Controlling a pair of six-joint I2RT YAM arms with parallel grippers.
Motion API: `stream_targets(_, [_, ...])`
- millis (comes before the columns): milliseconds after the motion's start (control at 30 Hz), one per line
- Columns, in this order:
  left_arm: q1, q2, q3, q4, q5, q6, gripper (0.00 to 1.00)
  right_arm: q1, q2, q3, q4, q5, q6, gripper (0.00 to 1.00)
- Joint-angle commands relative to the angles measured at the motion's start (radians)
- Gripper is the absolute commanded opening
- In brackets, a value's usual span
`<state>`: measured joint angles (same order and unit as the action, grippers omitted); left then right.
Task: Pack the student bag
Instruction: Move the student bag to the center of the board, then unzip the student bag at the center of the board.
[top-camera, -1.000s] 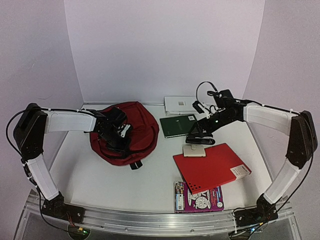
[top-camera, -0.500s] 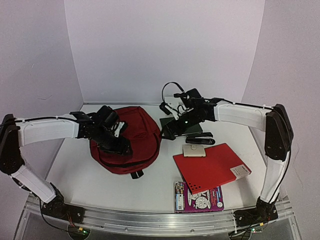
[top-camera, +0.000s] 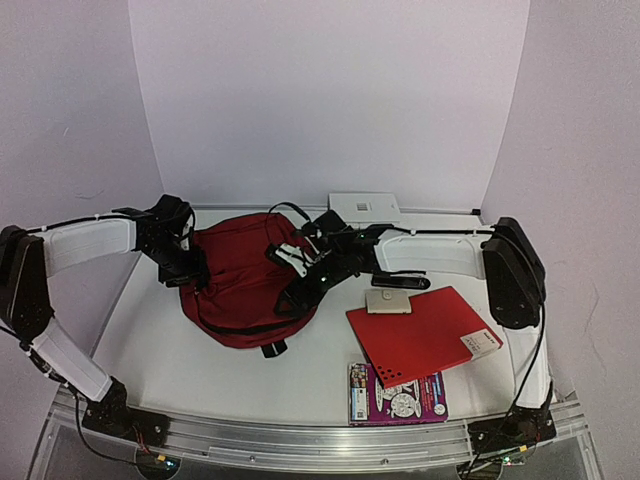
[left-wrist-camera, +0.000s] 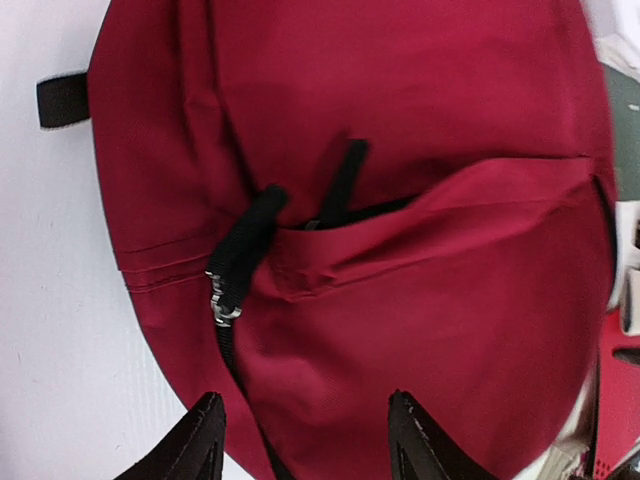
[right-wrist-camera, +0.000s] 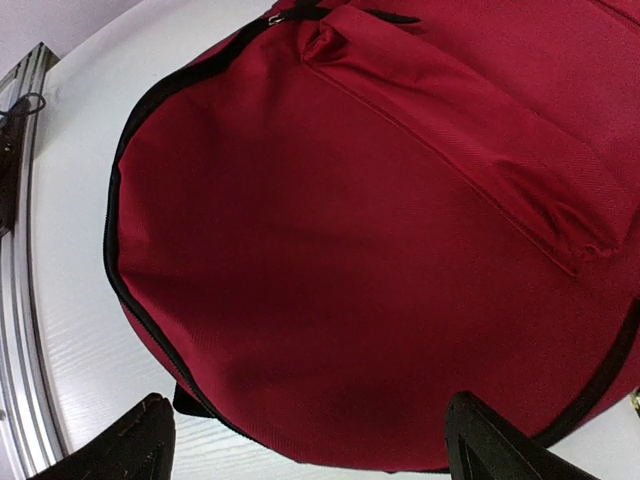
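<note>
White table (top-camera: 150, 340), pale walls. On its left half lies the student bag (top-camera: 240, 285), seemingly zipped. The left gripper (left-wrist-camera: 303, 400) has let go, jaws now apart; the right gripper (right-wrist-camera: 305, 405), jaws wide and empty, has swung over from the right, probably to help open it.

Arms inward; left tool (left-wrist-camera: 308, 446) and right tool (right-wrist-camera: 310, 448), jaws apart.

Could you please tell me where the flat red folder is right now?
In the top view, the red folder lies right of centre, to the right of the student bag, with a colourful book at its near edge.
</note>
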<state>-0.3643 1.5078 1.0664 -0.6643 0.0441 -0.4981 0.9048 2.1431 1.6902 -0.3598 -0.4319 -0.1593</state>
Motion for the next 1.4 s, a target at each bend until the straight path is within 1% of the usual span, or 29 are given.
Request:
stream_targets(0, [0.032,0.067,0.046,0.011,-0.035,0.031,0.53,0.029,0.053,0.038,0.042,0.025,0.004,0.92])
stream_targets(133, [0.06,0.132,0.085,0.019,-0.063,0.058,0.51,0.029,0.103,0.039,0.054,0.051,0.001,0.91])
stream_targets(267, [0.071,0.188,0.118,0.023,-0.07,0.083,0.47,0.029,0.137,0.035,0.06,0.054,0.001,0.91])
stream_targets(467, [0.071,0.236,0.126,0.041,-0.048,0.115,0.41,0.029,0.166,0.026,0.067,0.08,-0.001,0.91])
stream_targets(567, [0.071,0.249,0.117,0.058,-0.004,0.126,0.38,0.029,0.171,0.015,0.072,0.088,-0.002,0.91])
stream_targets(667, [0.071,0.26,0.114,0.063,0.007,0.133,0.34,0.029,0.173,0.005,0.076,0.094,0.0,0.91])
stream_targets(767, [0.071,0.253,0.107,0.062,0.017,0.138,0.28,0.029,0.177,0.001,0.078,0.097,0.001,0.91])
stream_targets(900, [0.069,0.218,0.088,0.053,0.015,0.126,0.16,0.029,0.184,0.005,0.081,0.105,0.006,0.91])
stream_targets(1100, [0.059,0.152,0.056,0.033,-0.003,0.107,0.02,0.029,0.212,0.02,0.082,0.124,0.026,0.91])
stream_targets(1267, [0.045,0.122,0.043,0.008,-0.009,0.103,0.0,0.029,0.235,0.034,0.082,0.168,0.047,0.91])
stream_targets(1367, [0.016,0.099,0.028,0.003,0.011,0.106,0.0,0.029,0.245,0.042,0.082,0.196,0.056,0.9])
